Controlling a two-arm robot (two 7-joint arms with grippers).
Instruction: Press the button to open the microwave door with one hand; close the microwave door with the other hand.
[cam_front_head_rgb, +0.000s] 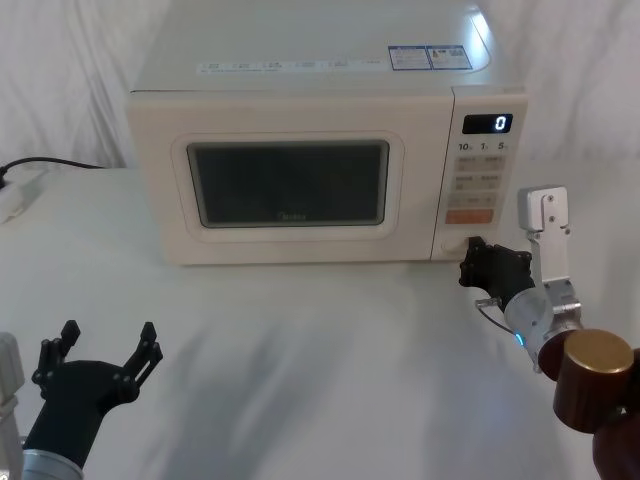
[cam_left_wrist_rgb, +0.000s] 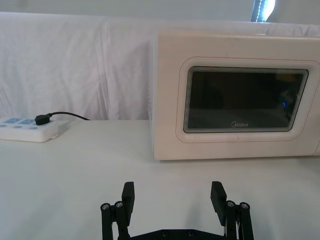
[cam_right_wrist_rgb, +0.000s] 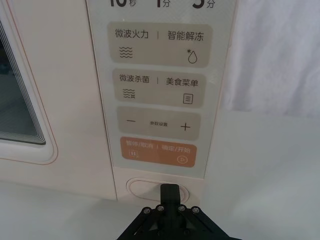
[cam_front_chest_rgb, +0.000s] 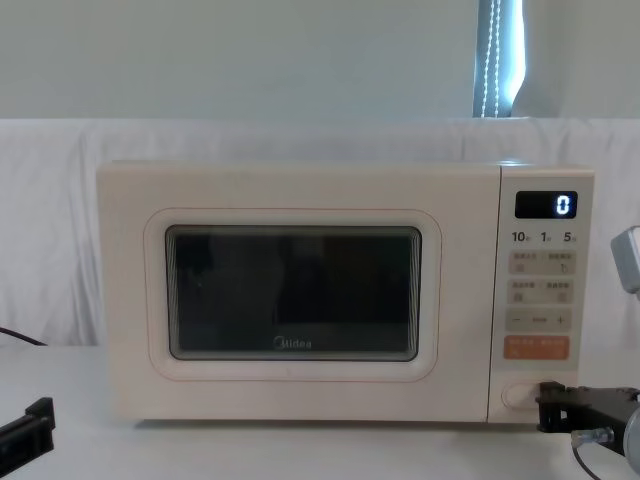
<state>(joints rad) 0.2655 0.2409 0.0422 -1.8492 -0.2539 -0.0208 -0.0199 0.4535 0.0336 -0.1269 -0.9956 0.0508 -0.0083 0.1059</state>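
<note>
Right gripper (cam_right_wrist_rgb: 169, 192) closed, tip at button (cam_right_wrist_rgb: 145, 189); microwave door (cam_front_head_rgb: 290, 185) shut; left gripper (cam_left_wrist_rgb: 173, 197) open, table clear ahead.

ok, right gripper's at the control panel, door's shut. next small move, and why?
Probably push the right gripper a little further forward into the button. Its closed fingers sit right at the button's face, below the orange key, and the microwave door is still flush with the body, so the latch hasn't released. The left gripper waits open, low on the door's side.
</note>
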